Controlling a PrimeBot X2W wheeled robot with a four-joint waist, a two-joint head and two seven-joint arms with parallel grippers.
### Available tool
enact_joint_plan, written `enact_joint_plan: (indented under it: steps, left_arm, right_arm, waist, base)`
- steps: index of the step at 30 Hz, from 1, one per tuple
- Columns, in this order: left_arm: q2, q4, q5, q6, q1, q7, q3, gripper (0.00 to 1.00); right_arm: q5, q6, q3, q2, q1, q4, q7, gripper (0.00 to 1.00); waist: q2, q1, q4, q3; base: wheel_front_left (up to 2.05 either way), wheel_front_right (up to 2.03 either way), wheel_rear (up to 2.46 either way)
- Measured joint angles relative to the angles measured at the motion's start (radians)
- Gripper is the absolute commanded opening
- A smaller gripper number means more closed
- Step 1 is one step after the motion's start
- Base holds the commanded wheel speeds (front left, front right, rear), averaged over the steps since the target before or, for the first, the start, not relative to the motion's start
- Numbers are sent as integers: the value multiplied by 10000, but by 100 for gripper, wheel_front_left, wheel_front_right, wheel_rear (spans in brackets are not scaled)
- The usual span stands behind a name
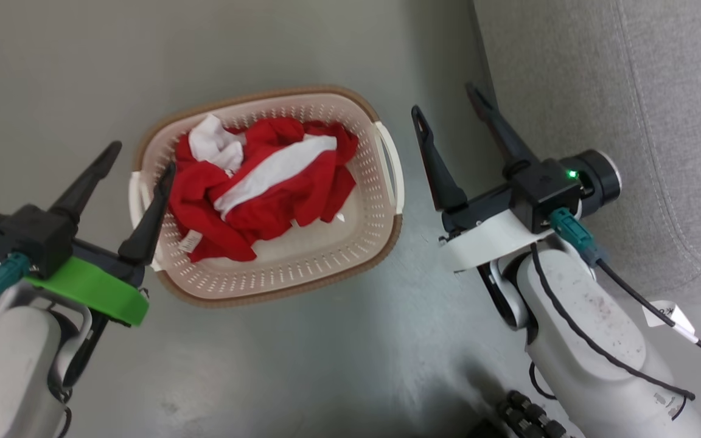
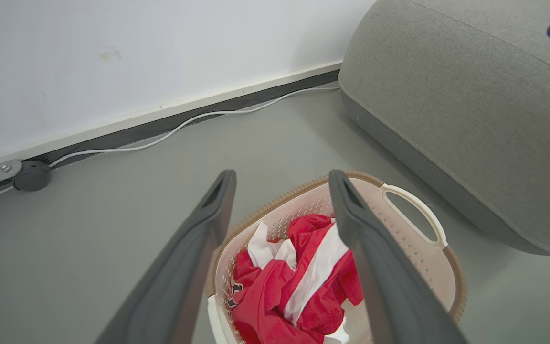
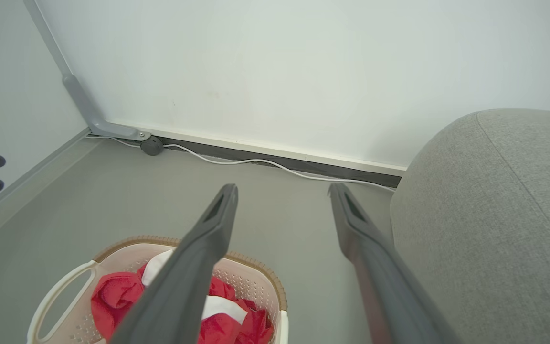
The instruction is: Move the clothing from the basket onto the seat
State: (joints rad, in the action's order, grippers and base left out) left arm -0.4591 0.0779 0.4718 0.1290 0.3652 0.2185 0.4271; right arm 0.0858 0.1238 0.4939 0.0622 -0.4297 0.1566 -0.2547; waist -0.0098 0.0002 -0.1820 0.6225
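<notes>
Two crumpled red fabric garments (image 1: 265,182) with white panels lie heaped inside a cream-white perforated plastic laundry basket (image 1: 277,291). The basket is a rounded rectangle with a brown woven-look rim and white side handles.

A small white label (image 1: 187,243) shows at the heap's near edge, its writing too small to read. In the left wrist view, a dark patch (image 2: 234,290) on the red cloth is also unreadable.

The basket stands on a smooth grey floor (image 1: 326,365). A large grey sofa (image 1: 630,121), upholstered in coarse woven fabric with rounded edges and a stitched seam, sits near the basket's right side without touching it.

The left pincer (image 1: 143,157), mounted above a bright green collar (image 1: 95,291), hovers by the basket's left edge. Its two long dark fingers are spread wide and hold nothing. The right pincer (image 1: 443,99) hangs between basket and sofa, fingers likewise apart and empty, with a small green light (image 1: 571,174) glowing on its wrist.

A white cable (image 2: 184,125) runs along the dark skirting under a white wall (image 2: 112,48).
</notes>
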Motion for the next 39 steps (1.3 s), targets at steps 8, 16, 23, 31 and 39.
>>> enact_joint_plan:
  steps: [8, 16, 23, 31, 39]
  left_arm:
    - [-495, -33, 21, 0, 793, -408, 681, 100]
    - [-569, 454, 190, 0, 1037, -518, 1152, 100]
    - [-568, 573, 347, 0, 1544, -548, 1430, 100]
    - [-562, 729, 686, 0, 2080, -658, 1714, 100]
    - [-474, 786, 796, 0, 2534, -782, 2140, 100]
  right_arm:
    - [-198, 10, -276, -15, -385, -449, 0, 100]
    - [-150, 10, -414, -35, -403, -706, 0, 100]
    - [-88, 10, -610, -46, -398, -1011, -2, 100]
    - [-10, 10, -604, -52, -368, -1283, -2, 100]
    - [61, 10, -552, -59, -314, -1630, -2, 100]
  waist:
    - [0, -1, -418, 1184]
    - [0, 0, -731, 2031]
    - [0, -1, -967, 2381]
    - [0, -1, -1124, 2694]
    - [0, -1, -1262, 2970]
  base:
    - [0, 0, 0]
    - [0, 0, 0]
    - [0, 0, 0]
    - [0, 0, 0]
    - [0, 0, 0]
